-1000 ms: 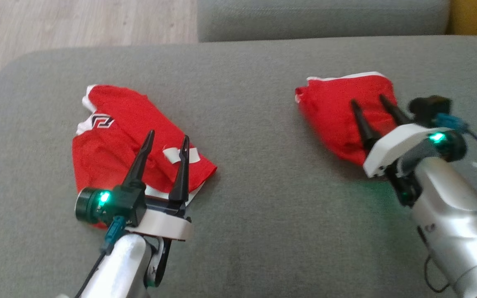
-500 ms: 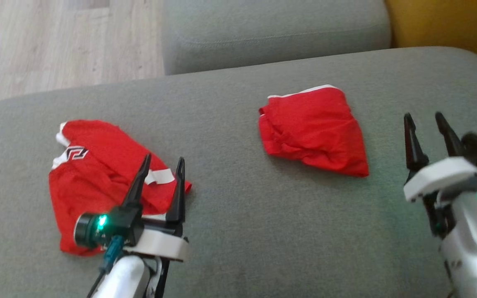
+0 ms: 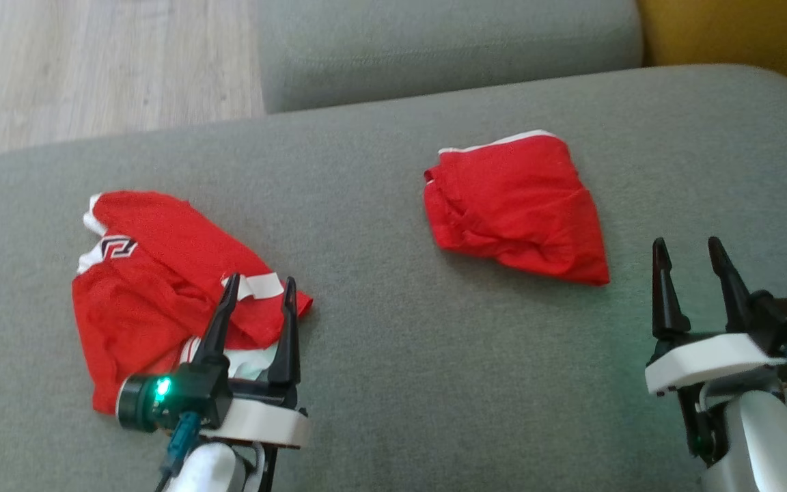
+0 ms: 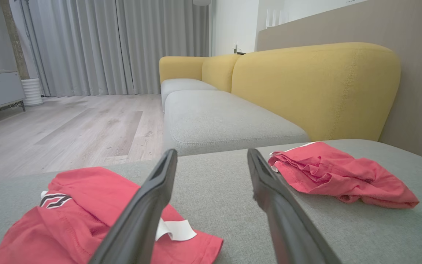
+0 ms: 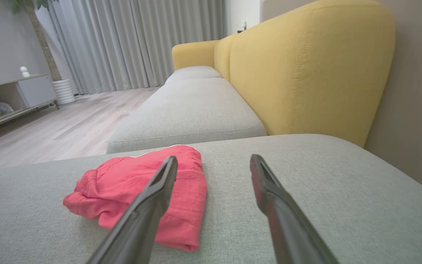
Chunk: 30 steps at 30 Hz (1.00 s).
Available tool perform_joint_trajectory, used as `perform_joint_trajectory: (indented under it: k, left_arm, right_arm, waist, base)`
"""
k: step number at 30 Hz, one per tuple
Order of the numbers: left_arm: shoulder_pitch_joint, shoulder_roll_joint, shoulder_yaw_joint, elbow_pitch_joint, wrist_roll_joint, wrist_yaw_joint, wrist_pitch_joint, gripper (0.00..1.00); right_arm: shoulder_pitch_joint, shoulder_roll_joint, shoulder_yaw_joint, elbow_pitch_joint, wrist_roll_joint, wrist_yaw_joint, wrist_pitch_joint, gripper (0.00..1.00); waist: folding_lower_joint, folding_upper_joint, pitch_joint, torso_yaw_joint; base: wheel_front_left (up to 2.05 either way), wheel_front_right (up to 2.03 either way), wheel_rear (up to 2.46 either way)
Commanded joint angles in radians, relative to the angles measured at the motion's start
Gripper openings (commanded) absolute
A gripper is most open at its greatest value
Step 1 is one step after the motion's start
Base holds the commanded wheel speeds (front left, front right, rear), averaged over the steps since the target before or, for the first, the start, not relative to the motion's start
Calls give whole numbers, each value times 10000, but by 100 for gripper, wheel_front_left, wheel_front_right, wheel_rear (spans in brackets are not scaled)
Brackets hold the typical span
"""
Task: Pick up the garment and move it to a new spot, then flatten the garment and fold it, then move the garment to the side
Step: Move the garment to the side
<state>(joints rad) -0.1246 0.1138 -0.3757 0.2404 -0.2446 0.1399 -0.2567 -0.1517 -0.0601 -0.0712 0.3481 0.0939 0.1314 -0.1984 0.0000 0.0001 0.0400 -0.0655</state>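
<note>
A: From the head view, where do the clothes lie?
B: On the grey sofa seat [image 3: 393,355]. The crumpled red garment [image 3: 141,287] lies at the robot's left, logo up. The folded red garment [image 3: 516,205] lies well apart from it, toward the right.
A: And the tools?
B: The left tool [image 3: 261,280] shows in front of the crumpled garment's near edge, fingers apart, gripping nothing. The right tool [image 3: 685,242] stands near the folded garment's near corner, beside it rather than on it, fingers also apart and empty.
A: What about the left wrist view?
B: The left tool [image 4: 213,154] has its two dark fingers spread wide. Behind the finger at that view's left lies the crumpled garment [image 4: 86,205] with its white label [image 4: 176,229]. Whether the finger touches cloth cannot be told. The folded garment [image 4: 335,176] sits past the other finger, before the yellow backrest [image 4: 313,84].
A: And the right wrist view?
B: The right tool [image 5: 214,159] is spread as well, with nothing between its fingers. The folded garment [image 5: 130,183] lies on the seat behind the finger at that view's left. Bare grey cushion shows between the two fingers.
</note>
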Motion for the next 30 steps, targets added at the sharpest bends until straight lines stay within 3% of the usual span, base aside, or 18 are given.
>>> perform_joint_trajectory:
  k: [1, 6, 11, 24, 30]
  left_arm:
    - [-527, 3, 436, -350, 91, -50, -50, 100]
    - [-819, -119, 399, -389, 295, -311, -50, 100]
    - [-1207, -195, 416, -372, 437, -512, -50, 100]
    - [-1787, -419, 376, -74, 670, -803, -51, 100]
    - [-1858, -486, 407, 31, 731, -841, -51, 100]
  right_arm:
    - [-322, 37, 201, -432, -93, -7, 46, 100]
    - [-721, 63, 17, -633, -318, -7, 527, 100]
    - [-1883, 73, -370, -52, -95, -7, 1436, 100]
    - [-4633, -328, -1726, 3625, 46, -7, 3458, 100]
    - [-5111, -519, -1388, 5157, -154, -7, 3820, 100]
  waist:
    - [0, -1, 176, 99]
    - [0, -1, 675, 444]
    - [0, -1, 1347, 907]
    - [0, -1, 2341, 1870]
    - [0, -1, 2327, 1942]
  base:
    - [0, 0, 0]
    - [0, 0, 0]
    - [0, 0, 0]
    - [0, 0, 0]
    - [0, 0, 0]
